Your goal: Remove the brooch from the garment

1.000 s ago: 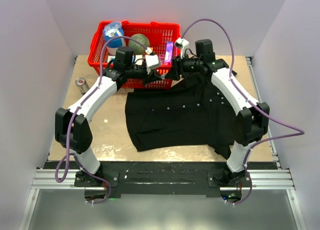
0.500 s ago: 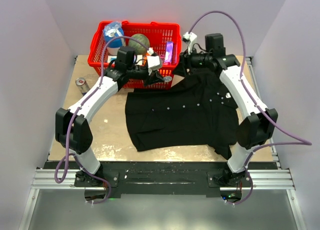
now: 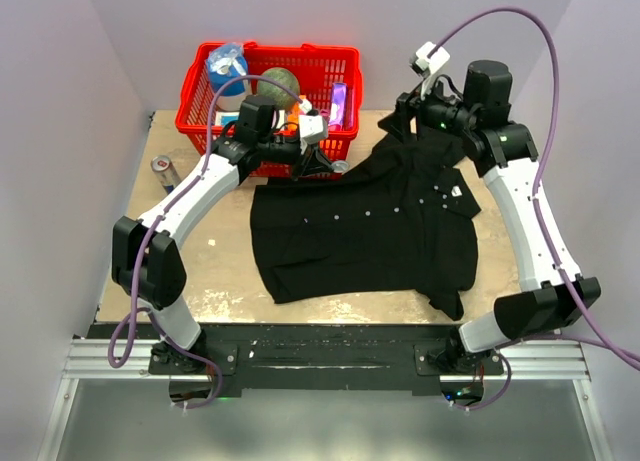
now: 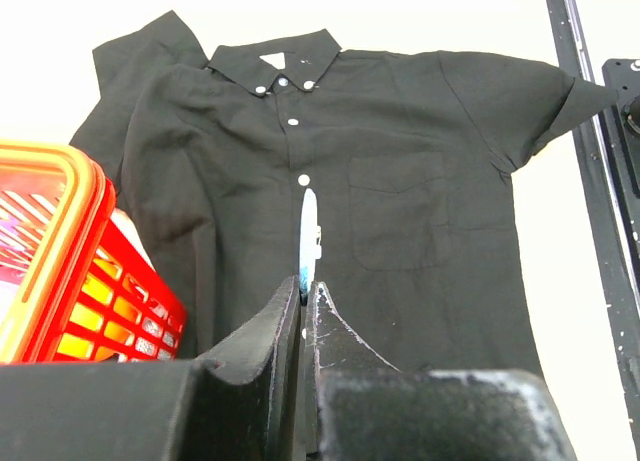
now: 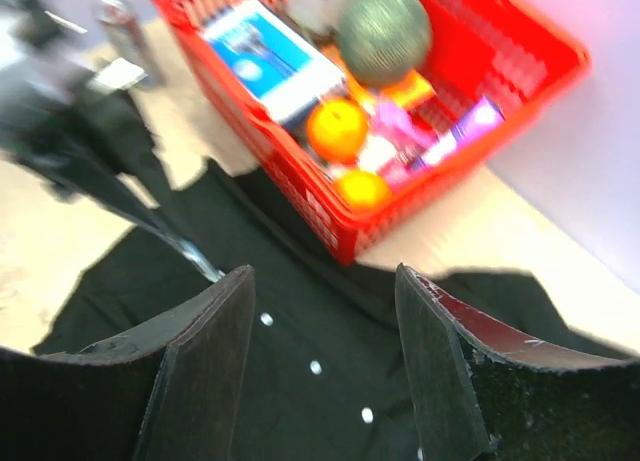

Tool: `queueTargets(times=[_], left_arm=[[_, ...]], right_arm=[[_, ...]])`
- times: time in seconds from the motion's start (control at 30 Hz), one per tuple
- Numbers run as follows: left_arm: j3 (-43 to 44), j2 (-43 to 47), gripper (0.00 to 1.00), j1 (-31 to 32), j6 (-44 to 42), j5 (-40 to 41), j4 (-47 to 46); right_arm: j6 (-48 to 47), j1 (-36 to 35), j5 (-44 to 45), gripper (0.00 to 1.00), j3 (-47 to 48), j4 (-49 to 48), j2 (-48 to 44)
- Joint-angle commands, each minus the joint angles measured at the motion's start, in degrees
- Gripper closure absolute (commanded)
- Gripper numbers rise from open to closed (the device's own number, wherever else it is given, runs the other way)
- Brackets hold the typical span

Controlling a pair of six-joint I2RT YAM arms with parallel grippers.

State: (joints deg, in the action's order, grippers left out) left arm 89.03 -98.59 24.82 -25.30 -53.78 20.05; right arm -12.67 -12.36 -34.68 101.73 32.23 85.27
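- Brooch (image 4: 308, 236) — a thin silvery disc seen edge-on — stands upright at the tips of the left gripper (image 4: 307, 287), whose jaws are clamped tight on it; it looks lifted off the cloth
- Beyond those fingers the left wrist view takes in the whole black short-sleeved shirt (image 4: 420, 281), lying flat and buttoned, front side up, on the tan table (image 3: 220, 266)
- A row of small white buttons (image 4: 303, 180) runs down the shirt's front, a chest pocket (image 4: 395, 206) sits beside the row, and a small white tag (image 4: 272, 59) shows inside the collar
- From above, the shirt fills the middle of the table, hem toward the left arm and collar toward the right arm
- In that same view the left gripper and its disc sit at the shirt's far edge, just in front of the basket's front wall
- Right gripper (image 5: 322, 281) is raised over the shirt's far sleeve, fingers spread wide apart and gripping nothing — its own view is blurred
- Farthest back stands a red plastic basket (image 3: 300, 47) holding a green glittery ball (image 5: 383, 31), an orange (image 5: 338, 129), a blue-and-white box (image 5: 268, 66) and a purple packet (image 5: 470, 121)
- A drink can (image 3: 163, 168) stands on the table just left of the basket
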Motion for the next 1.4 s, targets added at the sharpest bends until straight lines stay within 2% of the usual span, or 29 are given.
queueTargets(times=[0.0, 0.33, 0.43, 0.57, 0.77, 0.8, 0.9, 0.93, 1.0, 1.1, 1.13, 1.2, 1.23, 1.37], left_arm=[[0.4, -0.2, 1.0, -0.1, 1.4, -1.5, -0.7], [-0.6, 0.3, 1.0, -0.1, 0.6, 0.4, -0.5], [-1.8, 0.5, 1.0, -0.1, -1.2, 2.3, 0.3], [-2.8, 0.9, 1.0, -0.1, -7.3, 4.8, 4.8], [-6.3, 3.8, 1.0, -0.1, -17.9, 10.2, 14.2], [-6.5, 4.2, 1.0, -0.1, -19.5, 11.7, 18.2], [-8.8, 6.2, 1.0, -1.4, -24.7, 19.2, 26.2], [-10.2, 8.2, 1.0, -3.6, -25.5, 22.4, 26.9], [-15.6, 10.7, 1.0, -5.5, -23.3, 27.5, 23.5], [-19.2, 12.8, 1.0, -7.2, -20.0, 37.3, 21.5], [-19.2, 12.3, 1.0, -7.4, -18.5, 43.1, 21.9], [-20.2, 12.2, 1.0, -7.8, -12.3, 49.6, 21.1], [-20.8, 13.1, 1.0, -8.6, -9.8, 56.3, 20.3], [-26.0, 17.3, 1.0, -12.0, -11.5, 64.5, 17.8]], right_arm=[[0.2, 1.6, 4.1, 0.38, -5.0, -1.3, 0.5], [-1.7, 1.5, -2.5, 0.35, -10.5, -1.6, 2.8], [-6.9, 1.4, -8.8, 0.39, -10.1, 1.2, 4.2], [-15.7, 0.0, -10.2, 0.48, -8.2, 8.2, 6.6], [-14.2, -1.7, -9.2, 0.48, -11.6, 7.2, 7.8], [-13.6, -2.5, -9.0, 0.48, -12.4, 6.6, 7.8], [-12.2, -3.7, -9.1, 0.45, -15.2, 5.4, 7.1], [-11.8, -3.9, -9.1, 0.44, -15.9, 5.0, 6.6], [-10.0, -4.0, -9.3, 0.43, -18.1, 3.5, 6.3], [-7.8, -4.1, -9.2, 0.42, -19.8, 1.3, 6.3], [-7.4, -4.1, -9.2, 0.42, -20.0, 1.0, 6.5], [-6.7, -4.2, -9.1, 0.41, -19.7, 0.4, 7.1], [-6.5, -4.1, -9.0, 0.41, -19.5, 0.3, 7.5], [-5.4, -4.1, -8.0, 0.4, -17.0, 0.4, 9.4]])
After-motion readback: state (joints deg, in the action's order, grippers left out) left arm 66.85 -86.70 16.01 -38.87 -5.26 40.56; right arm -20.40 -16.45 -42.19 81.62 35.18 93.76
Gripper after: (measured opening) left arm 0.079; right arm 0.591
